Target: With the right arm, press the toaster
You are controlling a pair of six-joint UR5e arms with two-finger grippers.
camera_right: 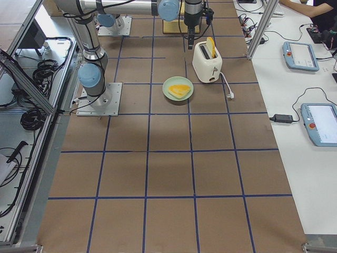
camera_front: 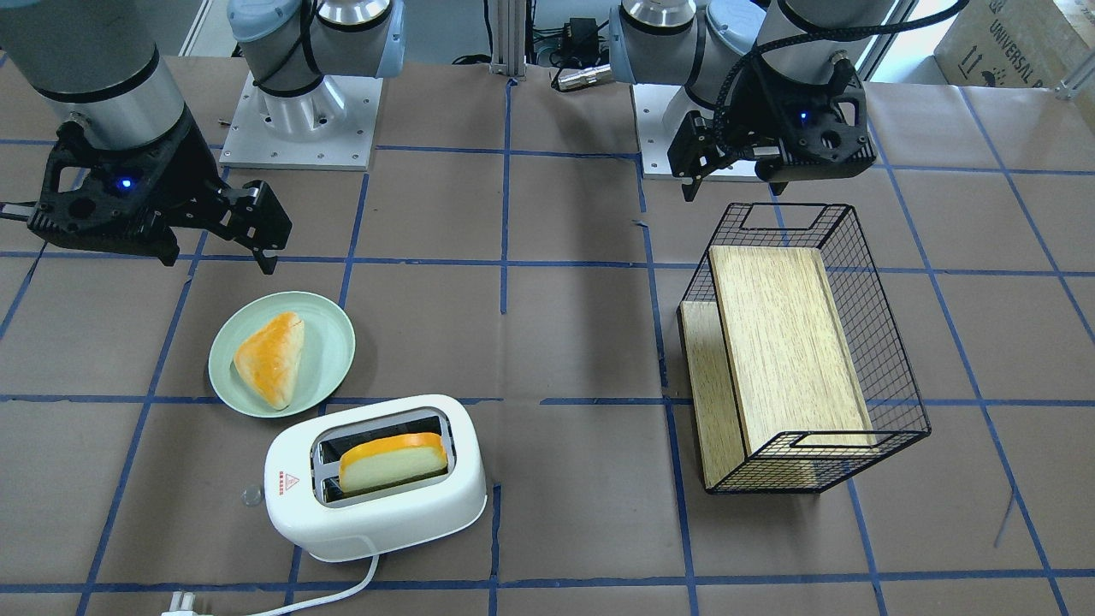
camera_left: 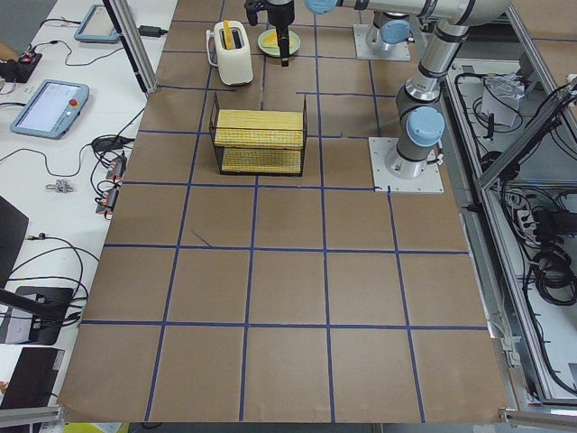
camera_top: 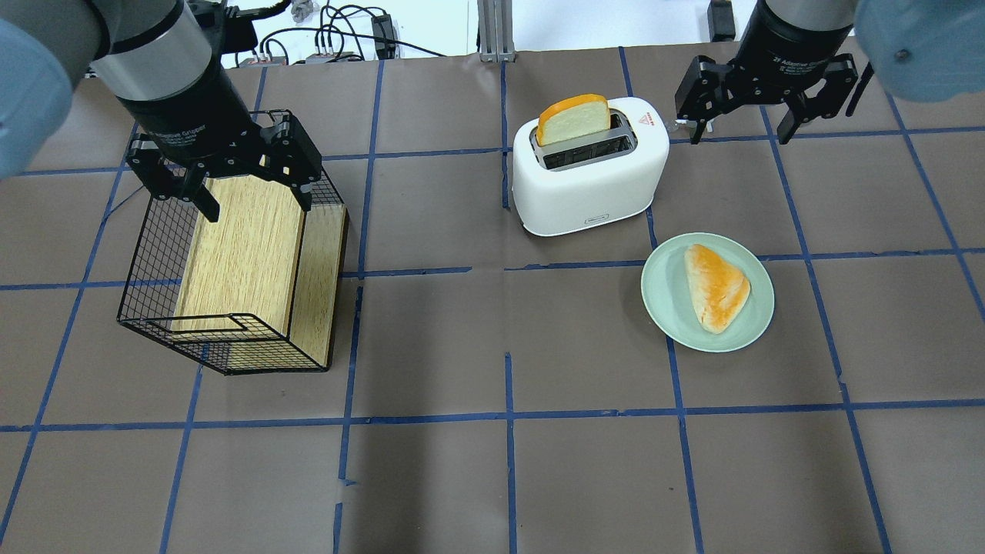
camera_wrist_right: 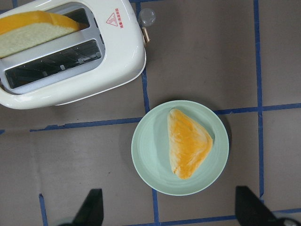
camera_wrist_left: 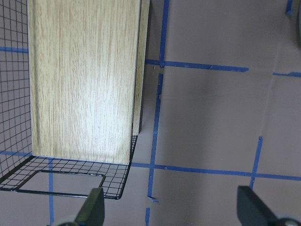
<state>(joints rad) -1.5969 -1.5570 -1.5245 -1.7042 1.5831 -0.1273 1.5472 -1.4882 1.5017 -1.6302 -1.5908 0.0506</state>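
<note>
The toaster [camera_top: 592,185] looks light, slippery plastic (it may skid); its clear lever knob [camera_wrist_right: 146,16] wants pressing straight down; the right gripper [camera_top: 741,132], jaws spread, hangs beside the toaster.

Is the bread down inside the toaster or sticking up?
Sticking up: the bread slice rises well above the toaster slot.

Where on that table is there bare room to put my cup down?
The widest bare patch is the brown table on the outer sides of the wire basket and green plate. The strip between the basket and the toaster is also bare. It is crowded around toaster, plate and right gripper, and where the left gripper hangs near the basket.
</note>
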